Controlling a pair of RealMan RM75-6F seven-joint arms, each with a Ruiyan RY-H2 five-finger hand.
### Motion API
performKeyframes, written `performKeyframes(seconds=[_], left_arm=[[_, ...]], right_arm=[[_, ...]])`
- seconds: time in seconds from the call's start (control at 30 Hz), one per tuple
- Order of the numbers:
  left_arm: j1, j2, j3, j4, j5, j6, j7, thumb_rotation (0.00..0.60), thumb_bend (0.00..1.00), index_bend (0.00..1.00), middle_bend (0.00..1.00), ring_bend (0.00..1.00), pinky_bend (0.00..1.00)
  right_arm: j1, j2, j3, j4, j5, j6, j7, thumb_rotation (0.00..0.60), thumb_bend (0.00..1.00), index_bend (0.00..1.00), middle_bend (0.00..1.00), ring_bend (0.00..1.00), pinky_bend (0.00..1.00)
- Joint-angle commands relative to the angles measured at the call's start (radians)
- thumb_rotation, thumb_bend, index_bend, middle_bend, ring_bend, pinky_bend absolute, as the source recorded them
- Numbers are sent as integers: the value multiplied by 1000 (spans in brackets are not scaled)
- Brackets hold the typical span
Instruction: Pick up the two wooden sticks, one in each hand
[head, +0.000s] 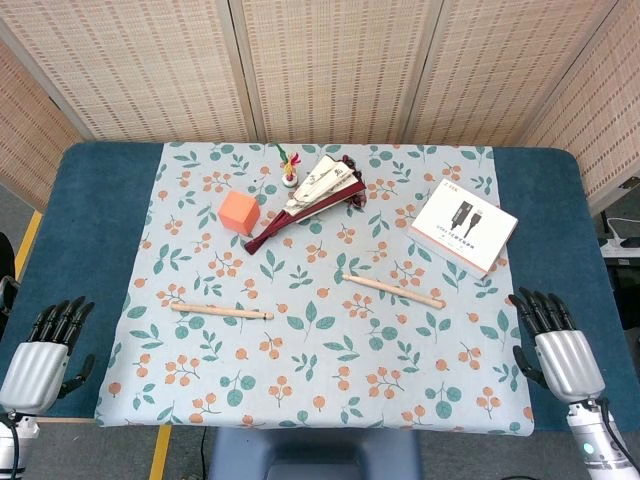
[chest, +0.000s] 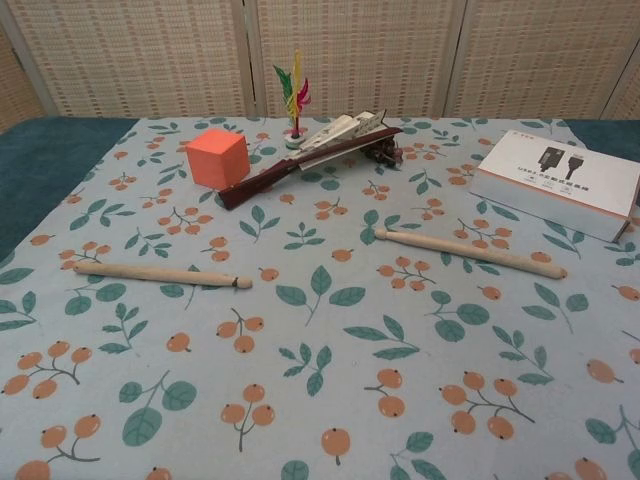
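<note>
Two pale wooden sticks are seen lying flat on the leaf-and-berry patterned tablecloth (head: 330, 390), well apart from each other. The left-side stick (head: 221, 311) is placed at about 8 o'clock of the cloth's middle, its long axis running nearly 9-to-3, with the small knobbed tip toward 3 o'clock. The right-side stick (head: 392, 290) is placed at about 3 o'clock of the middle, its axis tilted slightly, running from 10 toward 4 o'clock.

The left hand (head: 45, 350) is held off the cloth's edge over the blue table covering (head: 90, 200), at the near left corner. The left-side stick lies from its fingertips toward roughly 2 o'clock, and this hand is plainly the nearer one to it. The right hand (head: 556, 345) is held at the near right corner; the right-side stick lies from its fingers toward about 10 o'clock, its thicker end nearest.

Both hands are shown back-up, fingers extended, pointing toward 12 o'clock and slightly spread, nothing grasped. Neither hand appears in the chest view.

Noted beyond the sticks: an orange foam cube (head: 238, 212), a folded fan with dark red ribs (head: 305, 200), a feathered shuttlecock toy (chest: 295, 95), a white cable box (head: 462, 227).

Judgement: neither stick is yet reached; each hand would need to travel inward and forward, with fingers brought across the stick's long axis.
</note>
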Motion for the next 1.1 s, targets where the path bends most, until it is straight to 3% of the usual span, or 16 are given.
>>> performKeyframes(seconds=[0.03,0.13,0.2,0.3,0.37,0.53,0.73,1.1], left_arm=[[-4,-11,1,9,12,2,-1,600,427,12,67,27,102],[-30,-42,7,32,64,-7,-35,600,428,50,115,54,104],[-46,-63,6,33,59,-37,2,600,429,69,180,157,149],[-88,-137,-31,38,48,-72,176,600,430,150,310,421,423],[-116,-183,-41,68,58,-95,220,600,430,220,386,537,584],[-187,-280,-64,148,54,-167,262,600,429,278,453,618,665],[-254,-386,-97,269,-4,-248,282,600,430,299,454,703,749],[-317,-524,-85,441,-14,-281,286,600,394,320,418,764,797]], right_arm=[[1,3,1,-1,2,-2,7,600,396,0,0,0,0],[-1,10,-1,-3,-4,3,19,600,396,0,0,0,0],[-2,13,-3,-6,-11,9,25,600,396,0,0,0,0],[-4,17,-8,-8,-20,11,26,600,396,0,0,0,0],[-3,19,-7,-9,-16,9,29,600,396,0,0,0,0],[-5,18,-3,-8,-5,8,24,600,396,0,0,0,0],[-4,18,-2,-13,8,-3,18,600,396,0,0,0,0],[-20,44,-2,-33,10,21,34,600,396,0,0,0,0]])
